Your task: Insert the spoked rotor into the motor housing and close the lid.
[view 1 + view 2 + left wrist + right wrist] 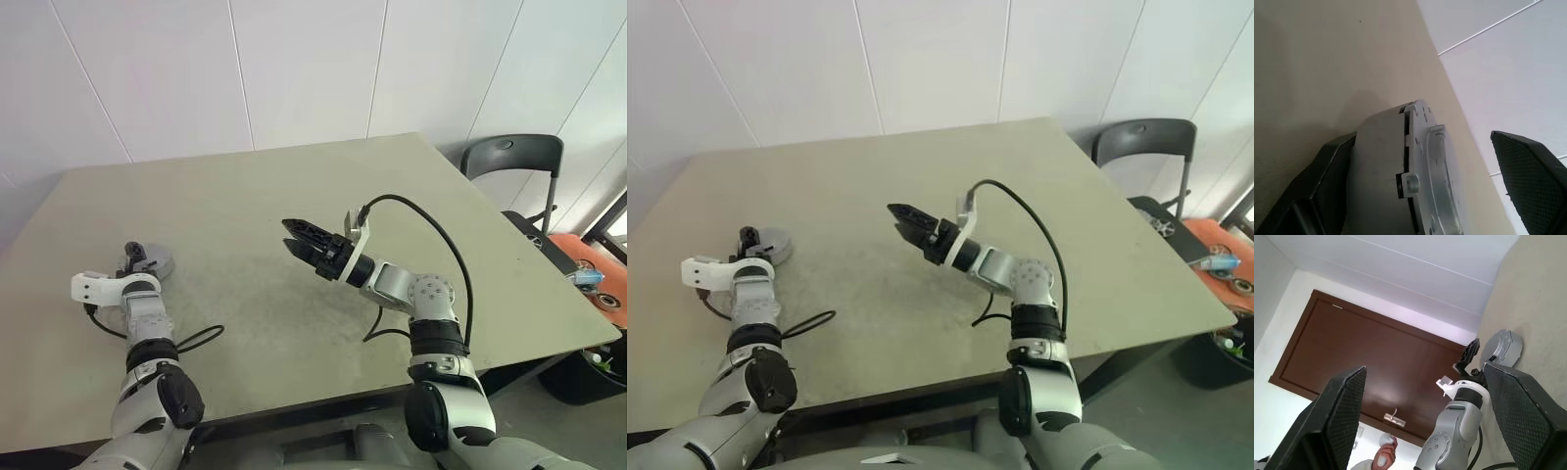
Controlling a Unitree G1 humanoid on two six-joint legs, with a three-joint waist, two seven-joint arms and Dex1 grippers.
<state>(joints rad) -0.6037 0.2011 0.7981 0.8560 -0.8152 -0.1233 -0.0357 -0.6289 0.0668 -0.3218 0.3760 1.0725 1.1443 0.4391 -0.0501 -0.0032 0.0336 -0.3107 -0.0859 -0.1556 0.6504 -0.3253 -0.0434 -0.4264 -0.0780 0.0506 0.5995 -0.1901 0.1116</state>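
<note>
**Closed motor assembly at the left gripper, right gripper raised and empty**

At the left of the left eye view, the left gripper (137, 257) sits low over the grey-green table (294, 196), its black fingers reaching to a round grey assembly, the motor housing (155, 262) with the lid (1437, 181) seated on it. The left wrist view shows that assembly between the spread fingers: one finger (1327, 181) lies against the grey side of the housing, the other (1528, 176) stands well clear of the silvery lid face, so the jaws are wide apart and clamp nothing. The spoked rotor cannot be made out.

Toward the middle of the frame, the right gripper (294, 238) hangs above the bare tabletop, pointing left, its jaws wide with nothing between them. A black cable (431, 235) arcs over its wrist.

In the upper right stands a dark chair (514, 157) beyond the table's corner. In the right wrist view a brown door (1376, 362) shows, with a person's hand (1383, 453) at the lower edge.
</note>
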